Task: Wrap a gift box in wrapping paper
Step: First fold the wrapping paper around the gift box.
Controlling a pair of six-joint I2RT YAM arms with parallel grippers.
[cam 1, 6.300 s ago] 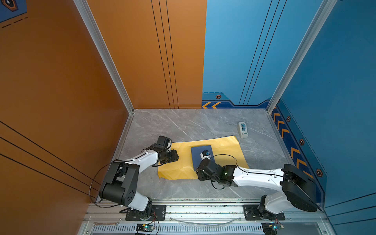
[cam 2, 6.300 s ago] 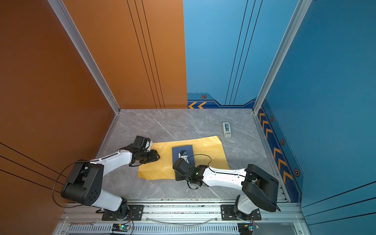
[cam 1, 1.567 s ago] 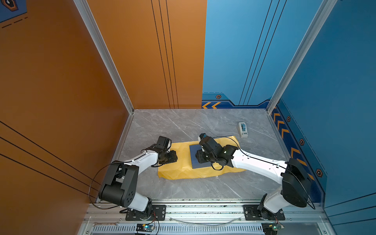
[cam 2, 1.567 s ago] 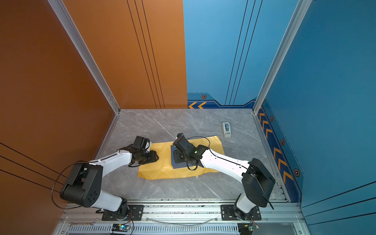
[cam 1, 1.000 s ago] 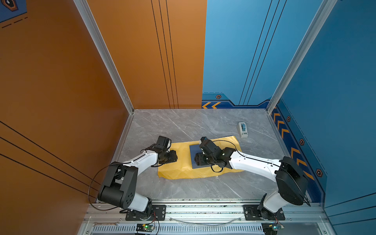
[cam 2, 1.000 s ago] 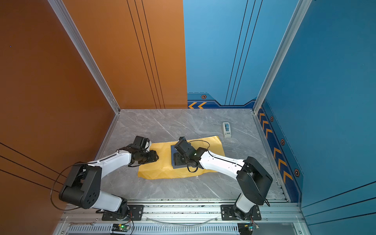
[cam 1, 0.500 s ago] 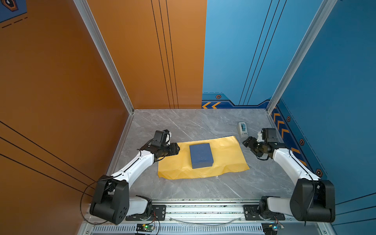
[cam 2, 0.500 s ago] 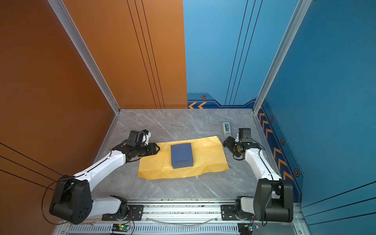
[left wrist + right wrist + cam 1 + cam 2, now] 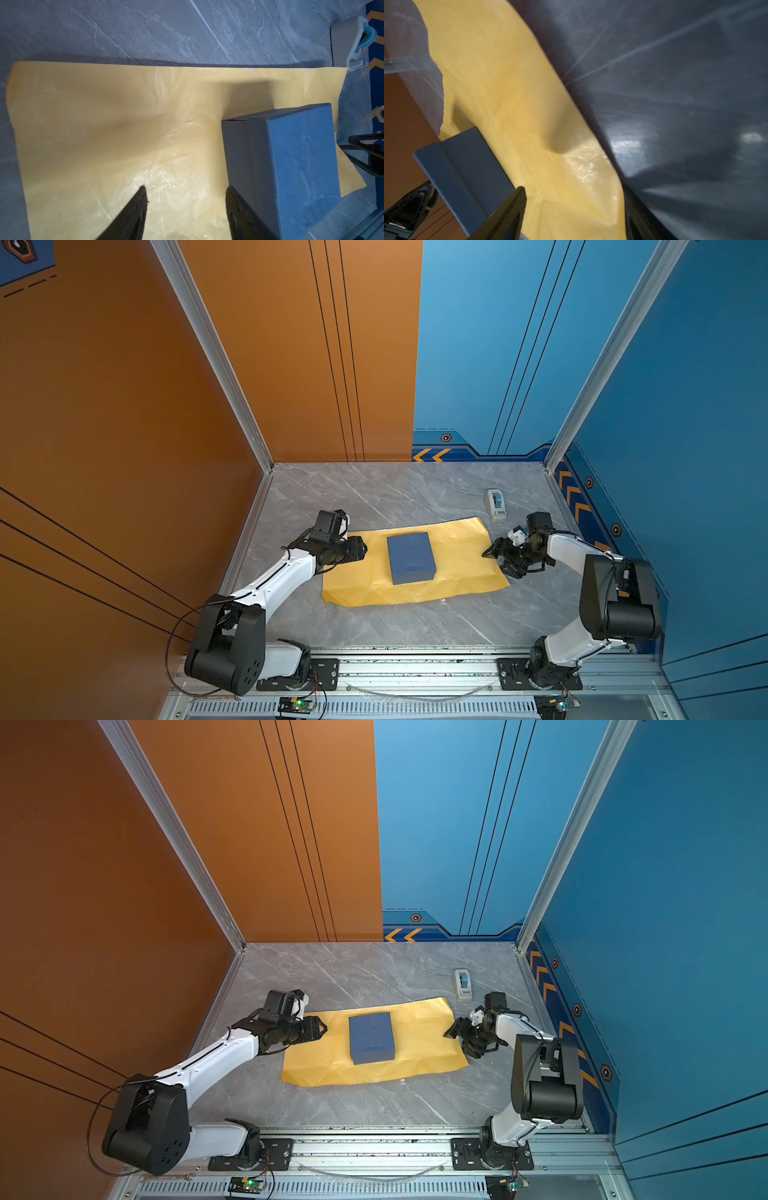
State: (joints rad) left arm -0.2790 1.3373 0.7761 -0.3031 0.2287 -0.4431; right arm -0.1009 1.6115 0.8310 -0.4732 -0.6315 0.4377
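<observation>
Grey marble tabletop (image 9: pixel 374 497) bears wrapping paper (image 9: pixel 461 564) and tape dispenser (image 9: pixel 495 504)

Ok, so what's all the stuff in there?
gift box: one, dark blue, on the wrapping paper
wrapping paper: one, yellow, flat on the table
tape dispenser: one, white and blue, beyond the paper's far right corner
table: one, grey marble, under everything
walls: three, orange and blue, around the table
left arm: one, white and black, jaws open over paper's left edge
right arm: one, white and black, jaws open by paper's right edge
</observation>
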